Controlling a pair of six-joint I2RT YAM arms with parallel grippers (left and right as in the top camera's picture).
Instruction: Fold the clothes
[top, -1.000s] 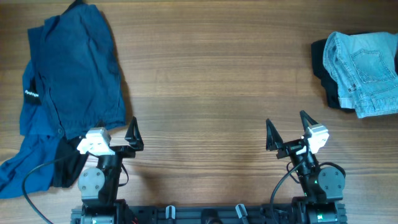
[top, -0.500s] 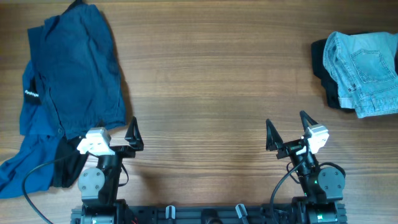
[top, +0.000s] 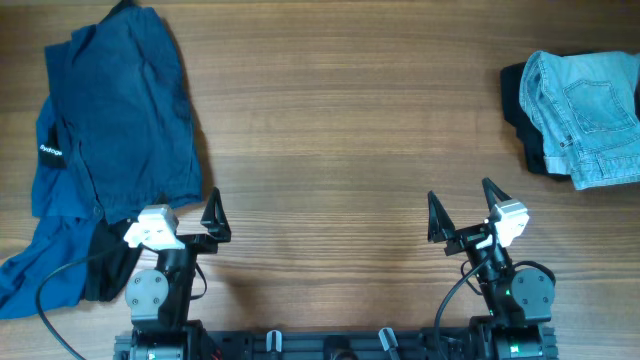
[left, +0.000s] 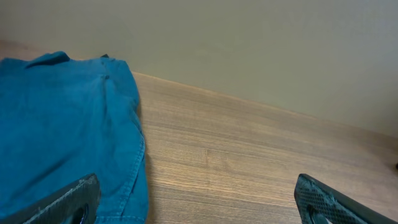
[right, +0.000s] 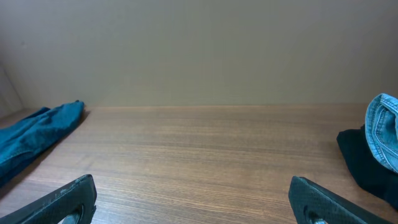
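The clothes, a pair of light faded blue denim shorts (top: 585, 115), lie crumpled at the table's far right edge, partly on top of a black garment (top: 520, 115). In the right wrist view only a sliver of the shorts (right: 384, 129) shows at the right border. My right gripper (top: 462, 208) stands open near the front edge, well short of the shorts, with bare wood between its fingers (right: 62, 200). My left gripper (top: 212, 218) is open too, at the front left, holding nothing (left: 196, 208).
Dark navy blue garments (top: 115, 120) are spread over the left side of the wooden table (top: 330, 130), reaching down beside my left arm; their edge (left: 68, 124) lies under my left finger. Bare wood runs between the two piles. A plain wall stands behind the table.
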